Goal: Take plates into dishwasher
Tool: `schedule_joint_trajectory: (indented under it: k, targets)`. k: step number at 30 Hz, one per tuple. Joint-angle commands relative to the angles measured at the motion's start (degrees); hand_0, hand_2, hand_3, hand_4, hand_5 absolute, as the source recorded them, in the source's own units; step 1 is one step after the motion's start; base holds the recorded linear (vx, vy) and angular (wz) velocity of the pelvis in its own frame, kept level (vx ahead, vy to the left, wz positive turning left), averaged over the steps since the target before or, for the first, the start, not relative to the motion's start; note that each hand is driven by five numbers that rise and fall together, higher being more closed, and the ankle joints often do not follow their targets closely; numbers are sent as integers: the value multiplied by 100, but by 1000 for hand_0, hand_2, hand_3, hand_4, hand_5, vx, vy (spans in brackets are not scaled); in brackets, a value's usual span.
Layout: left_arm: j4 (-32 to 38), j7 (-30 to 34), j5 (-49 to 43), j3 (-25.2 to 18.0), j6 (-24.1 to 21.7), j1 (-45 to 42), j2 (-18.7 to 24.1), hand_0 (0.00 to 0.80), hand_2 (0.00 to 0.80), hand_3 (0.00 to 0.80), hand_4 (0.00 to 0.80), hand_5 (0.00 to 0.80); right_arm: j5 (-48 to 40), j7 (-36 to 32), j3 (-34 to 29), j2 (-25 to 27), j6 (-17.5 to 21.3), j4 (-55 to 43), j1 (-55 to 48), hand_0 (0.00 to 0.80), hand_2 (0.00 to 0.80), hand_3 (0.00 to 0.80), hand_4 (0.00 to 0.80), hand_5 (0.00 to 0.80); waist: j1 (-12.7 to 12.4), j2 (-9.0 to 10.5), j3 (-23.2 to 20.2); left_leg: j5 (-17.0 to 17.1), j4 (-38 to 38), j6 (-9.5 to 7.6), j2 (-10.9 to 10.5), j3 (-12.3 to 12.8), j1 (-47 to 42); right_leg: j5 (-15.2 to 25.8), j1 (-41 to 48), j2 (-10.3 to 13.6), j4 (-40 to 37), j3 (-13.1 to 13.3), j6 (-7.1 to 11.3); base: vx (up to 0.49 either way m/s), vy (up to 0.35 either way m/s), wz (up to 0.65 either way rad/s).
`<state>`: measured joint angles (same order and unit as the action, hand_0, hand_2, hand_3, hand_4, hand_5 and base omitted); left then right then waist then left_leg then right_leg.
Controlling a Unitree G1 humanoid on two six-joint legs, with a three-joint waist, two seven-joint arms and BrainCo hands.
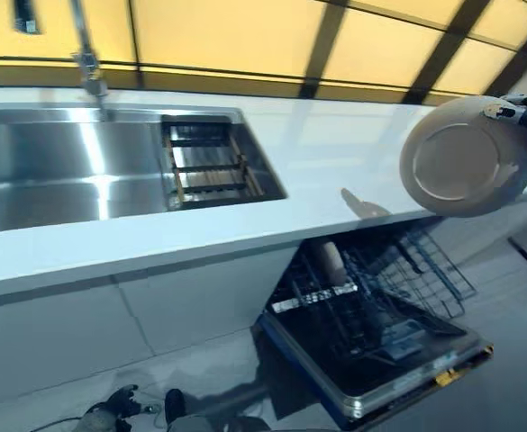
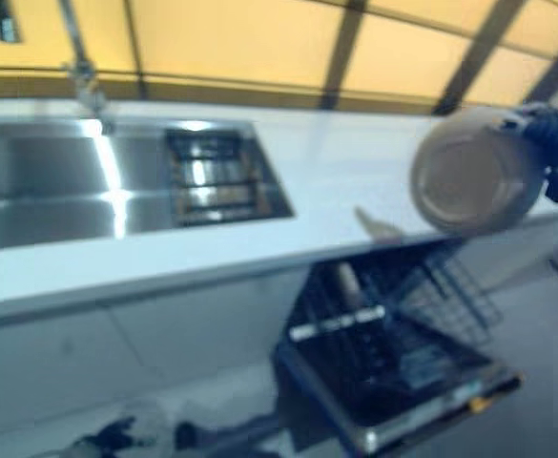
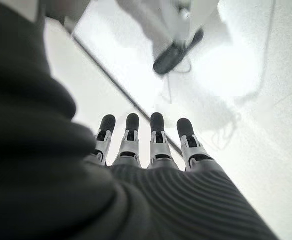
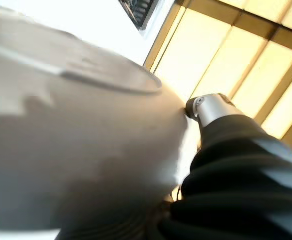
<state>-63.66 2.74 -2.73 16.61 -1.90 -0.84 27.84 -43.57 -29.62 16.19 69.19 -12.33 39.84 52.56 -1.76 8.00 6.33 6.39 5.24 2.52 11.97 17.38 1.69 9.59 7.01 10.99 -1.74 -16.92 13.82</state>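
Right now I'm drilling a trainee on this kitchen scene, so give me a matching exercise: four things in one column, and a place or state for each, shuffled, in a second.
Things:
1. plate
2. dishwasher
3. sink
4. left robot hand

Places or states:
A. door down, rack pulled out
B. set into the white counter, at the left
C. held up on edge by the right robot hand
D. fingers straight, holding nothing

Pairs: 1-C, 2-A, 3-B, 4-D
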Motion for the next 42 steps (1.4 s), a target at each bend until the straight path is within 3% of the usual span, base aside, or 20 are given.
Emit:
schedule_joint_trajectory:
  k: [1, 7, 14, 22, 30, 42]
  targets:
    - [14, -66, -28, -170, -224, 139, 204, 0, 0, 0, 0, 0, -429, -39, -153, 489, 211, -174, 379, 800, 800, 800, 800, 800, 123, 259, -107, -535, -24, -42, -477, 405, -585, -128, -174, 280, 335, 92, -15, -39, -271, -36]
    - [32, -55, -181, -106, -395, 112, 46, 0, 0, 0, 0, 0, -454, -89, -571, 640, 121, -274, -96, 800, 800, 800, 800, 800, 244, 217, -143, -420, -24, 111, -353, 323, -539, -451, -170, -71, -9, 201, -210, -30, -187, -10]
    - [5, -42, -345, -47, -435, 193, -48, 0, 0, 0, 0, 0, -344, -102, -1120, 585, 59, -539, -838, 800, 800, 800, 800, 800, 373, 119, -72, -357, -24, 253, -322, 205, -487, -388, -260, -206, -277, 350, -342, -44, -123, -7]
    - [-66, 70, -431, 38, -445, 433, -86, 0, 0, 0, 0, 0, -277, 171, -1717, 107, -37, -1010, -1647, 800, 800, 800, 800, 800, 532, -94, 119, -323, -24, 335, -318, 129, -446, -402, -419, -214, -306, 484, -421, -68, -62, 6]
    - [46, 79, -240, 259, -474, 649, -198, 0, 0, 0, 0, 0, -318, 624, -1740, -411, -76, -1112, -1707, 800, 800, 800, 800, 800, 632, -343, 363, -263, -24, 411, -315, 54, -282, -403, -632, -192, -325, 582, -476, -61, -29, 1]
    - [252, 93, -98, 470, -363, 791, -336, 0, 0, 0, 0, 0, -502, 1535, -1979, -1166, 210, -1308, -1909, 800, 800, 800, 800, 800, 658, -605, 654, -210, -24, 426, -322, -69, -193, -506, -745, -141, -131, 482, -555, -11, 3, 3]
